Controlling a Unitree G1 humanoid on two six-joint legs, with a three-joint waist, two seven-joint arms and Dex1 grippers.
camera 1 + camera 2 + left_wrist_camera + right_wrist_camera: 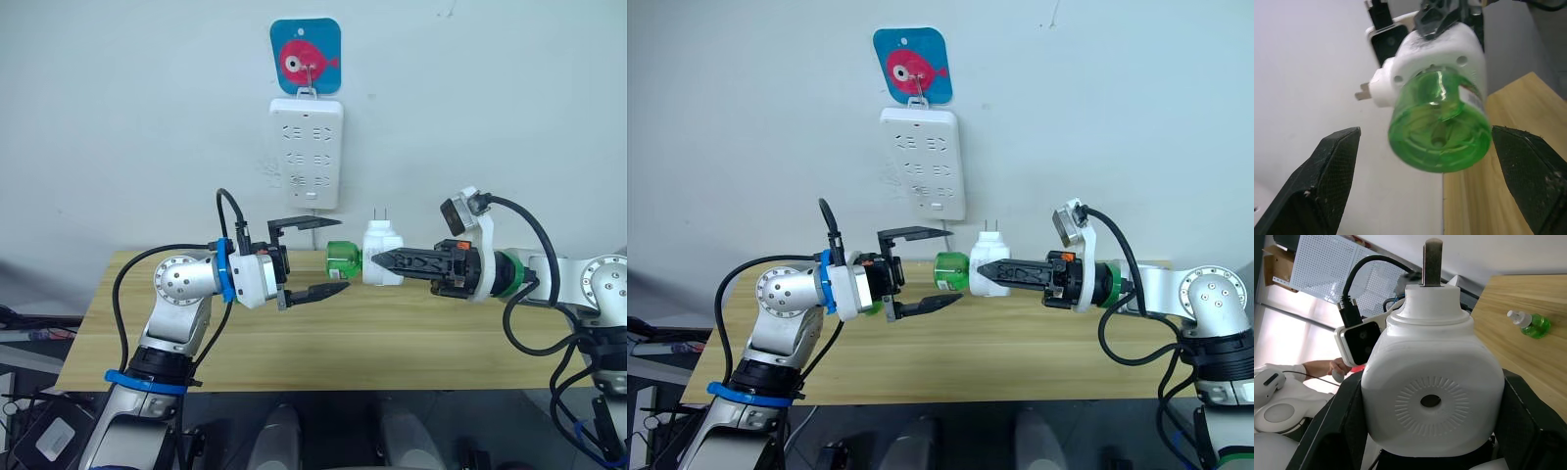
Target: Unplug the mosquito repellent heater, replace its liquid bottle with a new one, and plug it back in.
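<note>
The white mosquito repellent heater [384,250] hangs in the air in front of the wall, prongs up, unplugged. My right gripper [374,260] is shut on its sides, with a black finger [1533,426] along each flank. A green liquid bottle [344,260] sticks out of the heater sideways, toward my left arm. My left gripper [343,257] is open, and the bottle's base [1442,137] lies between its fingers [1327,166] without touching them. Another green bottle [1531,324] with a white cap stands on the wooden table.
A long white power strip [306,152] hangs on the wall from a blue fish hook [306,57], above the heater. The wooden table [392,343] spans below both arms. A person's hand [1338,367] shows far behind my left arm.
</note>
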